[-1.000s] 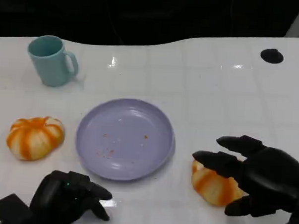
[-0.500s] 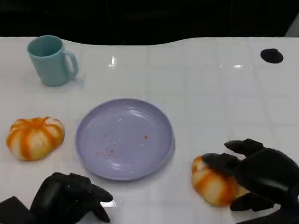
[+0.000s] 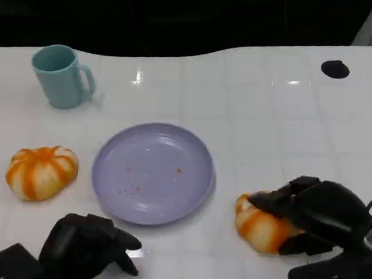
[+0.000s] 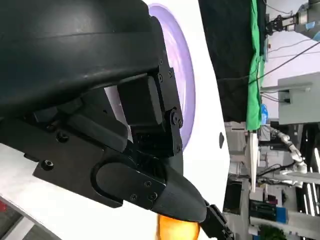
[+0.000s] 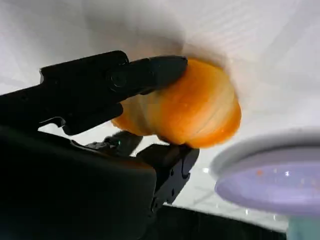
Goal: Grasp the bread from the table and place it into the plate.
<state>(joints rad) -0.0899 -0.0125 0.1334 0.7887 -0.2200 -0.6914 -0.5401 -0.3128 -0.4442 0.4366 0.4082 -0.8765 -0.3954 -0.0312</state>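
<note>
White tabletop [image 3: 255, 111] fills the head view, with a dark background behind its far edge. A lilac plate [image 3: 152, 172] sits at the centre of the table, with a few small crumbs on its surface. A teal mug [image 3: 59, 75] stands upright at the far left, well apart from the plate. A small black disc [image 3: 335, 69] lies at the far right of the table.

Two orange-and-white striped bread rolls are present. One bread roll [image 3: 41, 171] rests on the table to the left of the plate, untouched. The second bread roll [image 3: 260, 226] rests on the table just right of the plate, near its rim but outside it.

The right hand [image 3: 315, 214] is closing around the second bread roll. In the right wrist view, one finger [image 5: 150, 72] presses on one side of the roll [image 5: 192, 110] and another part of the hand presses on the opposite side, with the plate rim [image 5: 260, 155] close by.

The left hand [image 3: 85, 246] hovers at the near left edge of the table, fingers curled in, holding nothing. The left wrist view shows the plate [image 4: 177, 75] beyond this hand.
</note>
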